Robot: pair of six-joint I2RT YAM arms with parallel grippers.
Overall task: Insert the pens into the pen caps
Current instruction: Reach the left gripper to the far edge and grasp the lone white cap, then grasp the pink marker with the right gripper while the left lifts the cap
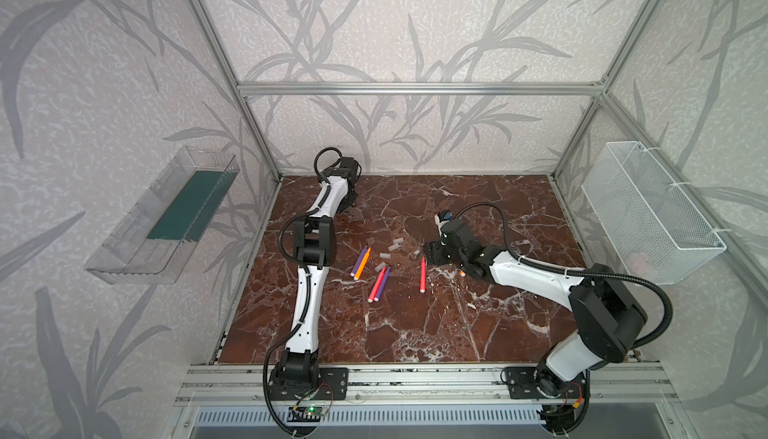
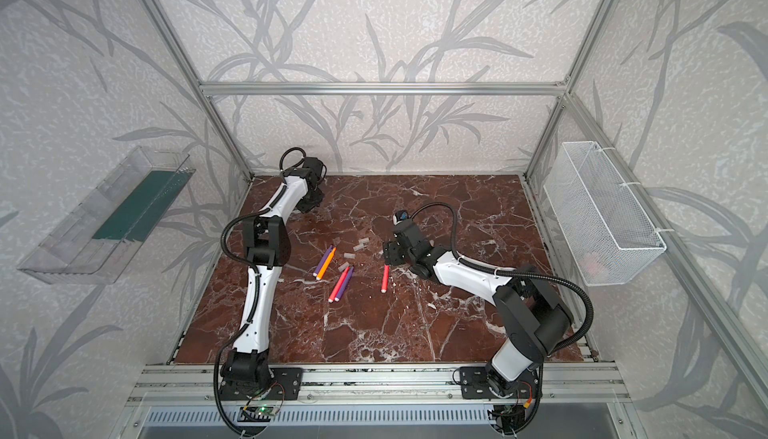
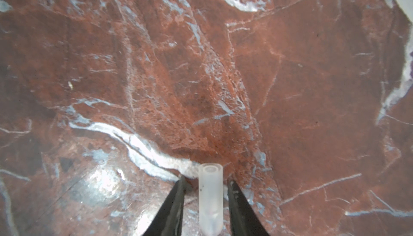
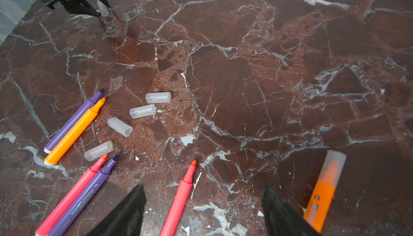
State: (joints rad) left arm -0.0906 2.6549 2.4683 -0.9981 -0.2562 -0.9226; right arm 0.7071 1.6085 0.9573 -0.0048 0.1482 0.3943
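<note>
One orange pen (image 4: 321, 197) lies capped at right; five pens (image 1: 377, 283) and four caps (image 4: 158, 97) wait on the table (image 1: 415, 333), part-open left fingers (image 3: 174, 205) flank a fifth cap (image 3: 210, 199) far left, wide-open right fingers (image 4: 127, 210) hover empty.

Near half of the table (image 1: 415, 333) lies open; pens (image 1: 377, 284) and caps (image 1: 385, 255) clutter its middle

The red-brown marble worktop (image 4: 290, 67) carries five uncapped pens (image 4: 178, 201), four loose translucent pen caps (image 4: 142, 111) among them, and one capped orange pen (image 4: 321, 192).
</note>
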